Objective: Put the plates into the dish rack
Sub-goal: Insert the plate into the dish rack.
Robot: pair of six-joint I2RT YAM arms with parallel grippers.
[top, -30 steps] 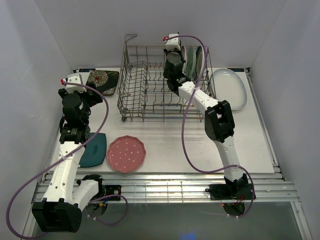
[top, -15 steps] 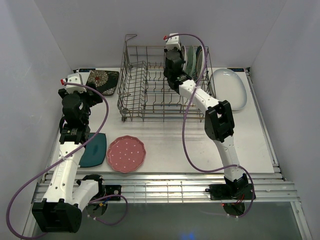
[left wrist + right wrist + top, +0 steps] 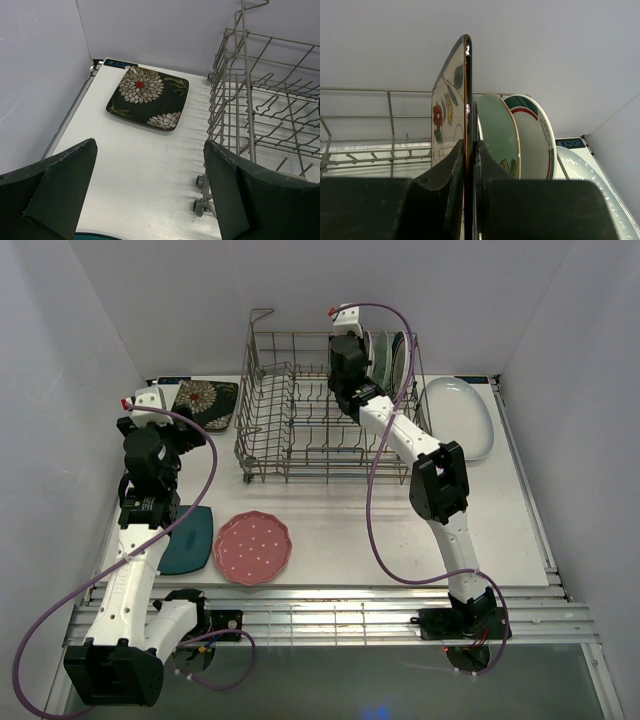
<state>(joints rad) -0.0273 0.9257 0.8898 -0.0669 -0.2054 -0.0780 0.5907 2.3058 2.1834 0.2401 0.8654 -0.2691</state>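
Your right gripper [image 3: 469, 150] was clamped tight on the edge of the cream floral square plate [image 3: 449, 100]. It held the plate upright and edge-on to the wrist camera, up at the far right end of the dish rack [image 3: 290, 410]. Just to its right, three more plates stood on edge in the rack: a mostly hidden white plate first, then a mint one, then a green-rimmed white plate [image 3: 535, 135]. I couldn't tell whether the held plate was touching the nearest one. Its bottom edge was hidden behind the gripper, so no idea if it sat between the tines.

Your left gripper [image 3: 150, 150] was spread wide with nothing in it, hanging over the left side of the bench [image 3: 145, 170], just left of the rack's near-left corner. Beyond it, the black floral square plate [image 3: 148, 97] lay flat at the far left corner of the bench, apart from the rack.

The rest of the plates were on the bench too. The white oval plate [image 3: 460, 415] was just right of the rack, and the pink dotted plate [image 3: 253, 547] was near, left of the middle. The dark teal plate [image 3: 192, 538] lay just beside it on the left, partly under your left arm.
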